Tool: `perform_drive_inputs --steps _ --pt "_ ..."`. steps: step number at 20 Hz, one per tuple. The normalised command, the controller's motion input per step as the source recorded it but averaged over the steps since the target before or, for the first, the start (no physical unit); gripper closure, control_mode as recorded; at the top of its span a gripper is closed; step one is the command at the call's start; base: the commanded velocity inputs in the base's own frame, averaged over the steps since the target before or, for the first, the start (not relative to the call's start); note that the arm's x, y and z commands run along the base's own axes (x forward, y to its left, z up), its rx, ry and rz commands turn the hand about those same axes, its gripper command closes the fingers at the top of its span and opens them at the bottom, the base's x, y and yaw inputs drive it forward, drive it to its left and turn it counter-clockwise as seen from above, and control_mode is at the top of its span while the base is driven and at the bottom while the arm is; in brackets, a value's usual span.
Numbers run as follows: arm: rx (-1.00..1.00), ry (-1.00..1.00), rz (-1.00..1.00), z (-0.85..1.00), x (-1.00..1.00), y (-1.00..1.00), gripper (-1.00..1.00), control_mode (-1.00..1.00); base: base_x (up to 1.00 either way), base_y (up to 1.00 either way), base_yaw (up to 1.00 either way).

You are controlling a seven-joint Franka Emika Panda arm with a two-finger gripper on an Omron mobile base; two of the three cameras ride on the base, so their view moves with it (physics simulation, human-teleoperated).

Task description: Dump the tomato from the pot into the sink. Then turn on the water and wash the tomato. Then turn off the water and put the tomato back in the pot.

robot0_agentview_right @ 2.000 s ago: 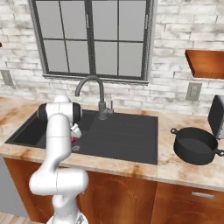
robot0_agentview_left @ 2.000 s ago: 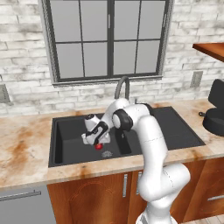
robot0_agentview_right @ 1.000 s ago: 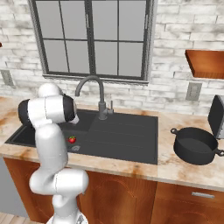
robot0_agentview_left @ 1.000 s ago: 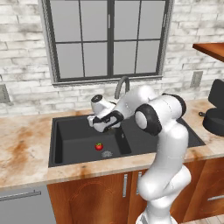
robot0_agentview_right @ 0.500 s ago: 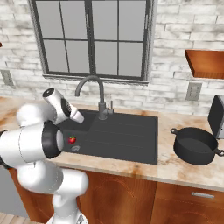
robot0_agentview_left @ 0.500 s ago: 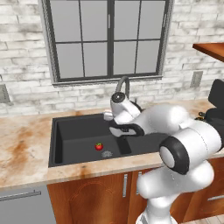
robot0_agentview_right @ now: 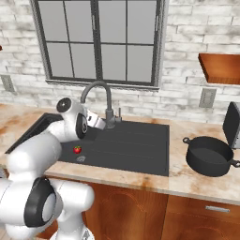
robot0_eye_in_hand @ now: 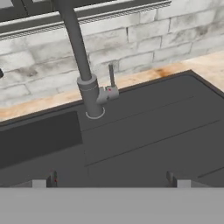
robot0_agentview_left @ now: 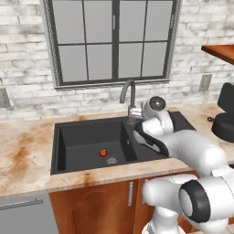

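You will find no readable text, label, brand, number or sign on anything in these pictures.

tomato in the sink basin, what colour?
Bright red with a small green top; the tomato shows best in the left base view, beside the drain.

Window (robot0_agentview_left: 113,42): dark frame, grid panes, top centre of both base views, set in a whitewashed brick wall (robot0_agentview_left: 23,68). Marbled tan countertop (robot0_agentview_left: 23,160) spans the lower middle, rust-brown blotches at left. Wood cabinet fronts (robot0_agentview_right: 140,211) below it with metal bar handles (robot0_agentview_right: 216,209); grey appliance front (robot0_agentview_left: 23,215) at lower left of left base view. Wall outlets: far left (robot0_agentview_left: 3,97) and right of window (robot0_agentview_left: 204,82). Reddish wood shelf (robot0_agentview_right: 220,68) at upper right. Dark upright appliance (robot0_agentview_right: 232,124) at right edge, on the counter, type unclear.
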Motion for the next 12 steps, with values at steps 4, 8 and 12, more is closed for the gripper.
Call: perform_drive_inputs --steps 4,8,12 --pt "0.14 0.0 0.03 0.39 0.0 -0.65 -1.0 -1.0 0.0 0.0 0.0" --pt "0.07 0.02 0.0 0.09 0.19 -0.55 -1.0 -1.0 0.0 0.0 0.0" --pt "0.01 0.0 0.0 0.0 0.26 -0.13 -1.0 -1.0 0.0 0.0 0.0"
